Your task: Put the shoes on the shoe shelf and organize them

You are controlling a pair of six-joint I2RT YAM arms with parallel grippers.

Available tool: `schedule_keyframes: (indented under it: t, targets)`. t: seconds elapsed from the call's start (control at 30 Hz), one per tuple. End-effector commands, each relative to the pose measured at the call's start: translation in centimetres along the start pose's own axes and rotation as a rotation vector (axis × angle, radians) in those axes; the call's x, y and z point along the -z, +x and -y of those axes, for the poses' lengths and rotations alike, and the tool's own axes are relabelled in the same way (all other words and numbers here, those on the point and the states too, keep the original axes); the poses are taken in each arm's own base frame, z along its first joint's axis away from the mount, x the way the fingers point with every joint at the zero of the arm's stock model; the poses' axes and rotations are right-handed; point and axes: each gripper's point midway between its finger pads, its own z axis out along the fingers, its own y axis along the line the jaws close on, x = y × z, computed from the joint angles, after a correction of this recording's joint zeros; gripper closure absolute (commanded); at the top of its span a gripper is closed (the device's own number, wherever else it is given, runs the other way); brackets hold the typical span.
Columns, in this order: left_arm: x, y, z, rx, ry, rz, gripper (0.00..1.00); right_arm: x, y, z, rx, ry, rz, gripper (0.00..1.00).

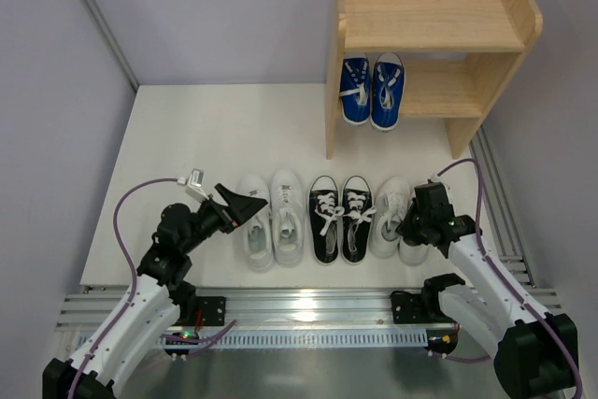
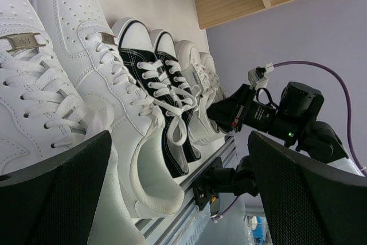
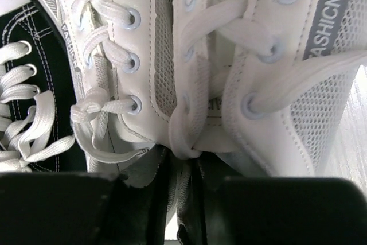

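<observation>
R gripper is down on the small white pair at the right end of the row on the table. Its fingers are nearly closed, pinching the collars where the 2 shoes meet. L gripper has its fingers wide open and holds nothing, hovering over the left shoe of the white leather pair. Black pair sits between the white pairs. Blue pair is on the shelf's lower tier, left side.

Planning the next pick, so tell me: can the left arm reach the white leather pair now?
Probably yes: the open left pincer hovers right at the white leather pair, with nothing between them.
</observation>
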Motion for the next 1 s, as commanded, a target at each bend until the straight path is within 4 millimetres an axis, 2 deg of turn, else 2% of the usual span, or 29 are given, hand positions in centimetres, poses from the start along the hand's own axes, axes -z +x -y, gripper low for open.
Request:
schedule_keyframes:
  t: [0.0, 0.1, 0.17, 0.27, 0.33, 0.37, 0.43, 0.47, 0.53, 0.57, 0.83, 0.87, 0.97]
  targets:
    - [0.1, -0.5, 1.2, -0.021, 0.043, 0.019, 0.0, -1.4, 0.7, -0.2, -0.039, 0.001, -0.021, 0.83]
    - [0.2, -0.5, 1.2, -0.024, 0.041, 0.022, 0.0, -2.1, 1.0, 0.2, -0.037, 0.02, -0.033, 0.88]
    - [0.3, -0.6, 1.3, -0.026, 0.043, 0.024, 0.0, -2.1, 0.9, 0.2, -0.038, 0.024, -0.032, 0.96]
    - [0.4, -0.6, 1.1, -0.028, 0.037, 0.028, 0.0, -1.2, -0.4, -0.4, -0.028, 0.014, 0.012, 0.96]
    - [0.4, -0.7, 1.2, -0.031, 0.04, 0.03, 0.0, 0.2, -2.0, -0.5, -0.009, 0.015, 0.076, 0.96]
    - [0.4, -0.7, 1.2, -0.033, 0.038, 0.031, 0.0, 1.4, -3.6, -1.4, -0.002, -0.005, 0.126, 0.96]
    - [0.4, -0.7, 1.3, -0.036, 0.04, 0.032, 0.0, 3.3, -5.3, -1.5, 0.026, 0.001, 0.188, 0.96]
    - [0.5, -0.7, 1.3, -0.036, 0.041, 0.031, 0.0, 4.6, -6.7, -2.4, 0.033, -0.02, 0.229, 0.96]
    - [0.5, -0.7, 1.4, -0.036, 0.045, 0.033, 0.0, 6.1, -7.7, -2.5, 0.054, -0.012, 0.264, 0.96]
    - [0.5, -0.8, 1.3, -0.037, 0.042, 0.035, 0.0, 7.2, -8.9, -3.0, 0.054, -0.018, 0.301, 0.96]
    - [0.8, -0.9, 1.5, -0.047, 0.045, 0.046, 0.0, 12.7, -12.8, -3.8, 0.116, -0.021, 0.446, 0.96]
    - [0.8, -0.9, 1.6, -0.049, 0.048, 0.047, 0.0, 14.3, -13.8, -4.4, 0.144, -0.042, 0.488, 0.96]
    - [0.7, -1.0, 1.6, -0.046, 0.05, 0.047, 0.0, 17.5, -15.9, -5.1, 0.181, -0.06, 0.583, 0.96]
